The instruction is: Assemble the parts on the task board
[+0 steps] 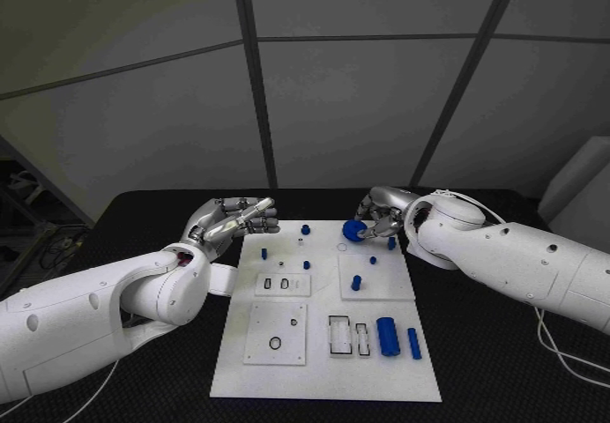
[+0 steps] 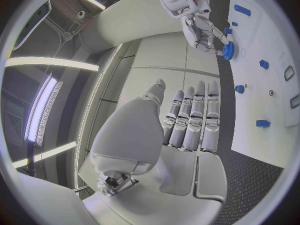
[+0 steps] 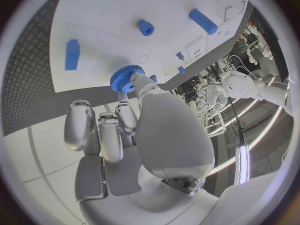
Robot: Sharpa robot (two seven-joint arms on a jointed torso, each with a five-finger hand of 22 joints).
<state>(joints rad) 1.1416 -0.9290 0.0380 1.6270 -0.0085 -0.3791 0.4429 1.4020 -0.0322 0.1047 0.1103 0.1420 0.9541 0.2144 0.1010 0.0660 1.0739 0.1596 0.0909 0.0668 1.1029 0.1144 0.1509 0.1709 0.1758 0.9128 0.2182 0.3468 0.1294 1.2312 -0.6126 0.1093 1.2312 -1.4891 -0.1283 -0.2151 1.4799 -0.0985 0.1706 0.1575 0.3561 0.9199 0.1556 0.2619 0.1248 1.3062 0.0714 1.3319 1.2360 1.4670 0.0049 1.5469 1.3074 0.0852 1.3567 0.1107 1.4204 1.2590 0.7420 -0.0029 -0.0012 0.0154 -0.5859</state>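
The white task board (image 1: 324, 370) lies in the middle of the black table. My right hand (image 1: 385, 211) hangs over its far right corner and pinches a blue toothed gear (image 1: 354, 231) between thumb and fingers. In the right wrist view the gear (image 3: 127, 78) sits at the fingertips of the right hand (image 3: 125, 130), just beside a round recess in the board (image 3: 106, 20). My left hand (image 1: 236, 220) hovers over the board's far left corner with fingers stretched out, holding nothing. The left wrist view shows the left hand (image 2: 187, 120) and, beyond it, the gear (image 2: 229, 50).
A thick blue cylinder (image 1: 388, 337) and a thin blue bar (image 1: 414, 343) lie near the board's front right. A blue peg (image 1: 356, 283) stands mid-board, and small blue pegs (image 1: 305, 230) stand at the far end. A black ring (image 1: 273, 342) lies front left.
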